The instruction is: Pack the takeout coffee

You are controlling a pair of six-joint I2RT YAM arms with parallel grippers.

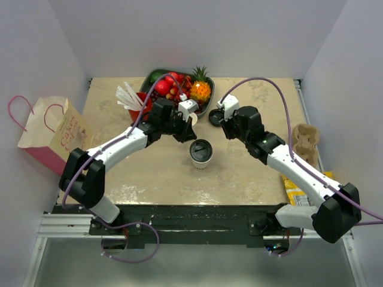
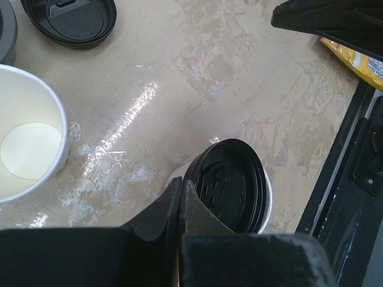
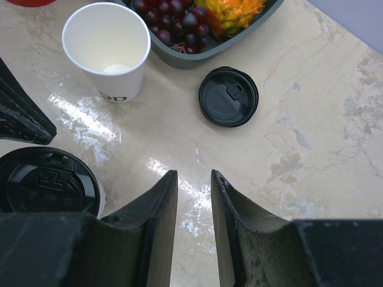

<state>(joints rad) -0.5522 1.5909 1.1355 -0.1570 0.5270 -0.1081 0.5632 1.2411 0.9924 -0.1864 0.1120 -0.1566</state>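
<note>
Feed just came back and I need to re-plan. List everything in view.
coffee: 1, white with black lid, table centre
open cup: 1, white, empty, beside tray
loose lid: 1, black, right of open cup
tray: 1, dark, holds fruit, far edge
red cup: 1, white straws, left of tray
bag: 1, pink and tan, left of table
carrier: 1, brown, right of table
packet: 1, yellow, right edge
table: 1, beige
left gripper: black, shut, by coffee
right gripper: black, slightly open, empty
</note>
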